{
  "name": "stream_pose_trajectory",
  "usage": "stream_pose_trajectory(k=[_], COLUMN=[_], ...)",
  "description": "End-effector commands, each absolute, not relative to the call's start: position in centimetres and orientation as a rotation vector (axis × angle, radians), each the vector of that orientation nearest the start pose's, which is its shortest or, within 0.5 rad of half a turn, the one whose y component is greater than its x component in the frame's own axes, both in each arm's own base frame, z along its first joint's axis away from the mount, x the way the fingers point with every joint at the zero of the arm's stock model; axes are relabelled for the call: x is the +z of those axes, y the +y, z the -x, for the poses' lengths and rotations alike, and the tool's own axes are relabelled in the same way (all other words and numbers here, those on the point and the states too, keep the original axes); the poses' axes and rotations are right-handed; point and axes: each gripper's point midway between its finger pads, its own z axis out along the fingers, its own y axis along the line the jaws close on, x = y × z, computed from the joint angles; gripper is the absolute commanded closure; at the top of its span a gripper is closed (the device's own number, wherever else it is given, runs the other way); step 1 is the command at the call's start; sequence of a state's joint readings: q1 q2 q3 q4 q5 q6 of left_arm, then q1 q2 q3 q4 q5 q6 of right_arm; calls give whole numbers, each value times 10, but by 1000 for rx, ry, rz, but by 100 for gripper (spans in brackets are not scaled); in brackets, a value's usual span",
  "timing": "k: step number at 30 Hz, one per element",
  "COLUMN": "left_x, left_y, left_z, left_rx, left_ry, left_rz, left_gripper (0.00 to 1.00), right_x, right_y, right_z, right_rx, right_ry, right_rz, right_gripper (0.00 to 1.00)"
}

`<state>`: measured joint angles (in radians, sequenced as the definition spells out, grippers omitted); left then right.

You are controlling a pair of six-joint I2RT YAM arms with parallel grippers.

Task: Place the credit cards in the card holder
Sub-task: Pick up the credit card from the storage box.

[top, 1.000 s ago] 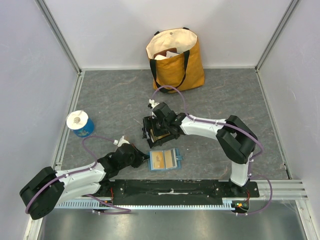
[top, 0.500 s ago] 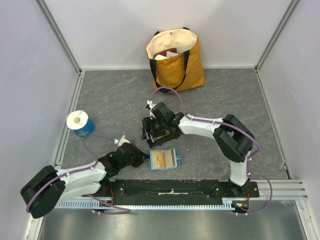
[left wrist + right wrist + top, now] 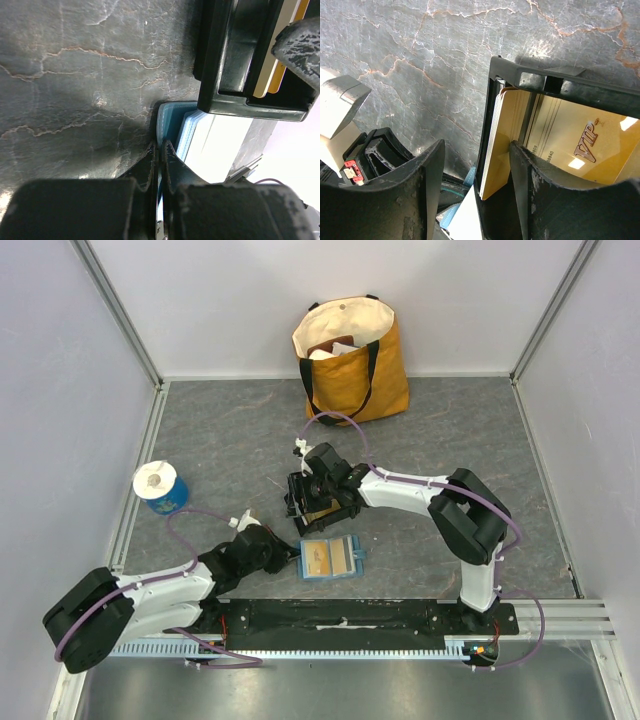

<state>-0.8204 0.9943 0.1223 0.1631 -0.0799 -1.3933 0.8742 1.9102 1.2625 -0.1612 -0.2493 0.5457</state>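
The teal card holder (image 3: 332, 560) lies open near the table's front edge, with a tan card showing on its lining. My left gripper (image 3: 290, 558) is shut on its left edge; in the left wrist view the teal edge (image 3: 172, 122) sits pinched between my jaws (image 3: 159, 146). A black tray (image 3: 320, 505) just behind it holds the gold credit cards (image 3: 502, 135), standing on edge, and a flat VIP card (image 3: 575, 145). My right gripper (image 3: 476, 146) is open and straddles the tray's wall (image 3: 570, 85) and that stack. One finger (image 3: 530, 185) touches the stack.
A yellow and cream tote bag (image 3: 350, 360) stands at the back wall. A blue roll with a white top (image 3: 160, 488) sits at the left. White walls and metal rails enclose the grey table.
My right gripper has shifted slightly over the tray. My left arm has edged a little forward while holding the card holder. The card holder has barely moved.
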Motion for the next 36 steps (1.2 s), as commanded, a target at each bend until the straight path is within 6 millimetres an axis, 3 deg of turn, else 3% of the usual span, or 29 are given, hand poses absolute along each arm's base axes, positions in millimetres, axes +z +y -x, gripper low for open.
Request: stream_pose_trajectory(k=[1, 10, 29, 36], left_x=[0, -1, -3, -3], left_y=[-198, -198, -198, -198], left_z=[-161, -161, -161, -161], left_rx=[-849, -850, -850, -849], left_ry=[2427, 2430, 2437, 2439], left_rz=[723, 722, 728, 727], left_gripper=[98, 98, 98, 98], right_x=[104, 106, 99, 90], right_y=[416, 413, 408, 399], right_z=[-263, -265, -269, -274], right_rx=[988, 982, 927, 843], right_ry=[2420, 2414, 2432, 2459], right_rz=[559, 549, 547, 568], right_gripper=[40, 47, 83, 85])
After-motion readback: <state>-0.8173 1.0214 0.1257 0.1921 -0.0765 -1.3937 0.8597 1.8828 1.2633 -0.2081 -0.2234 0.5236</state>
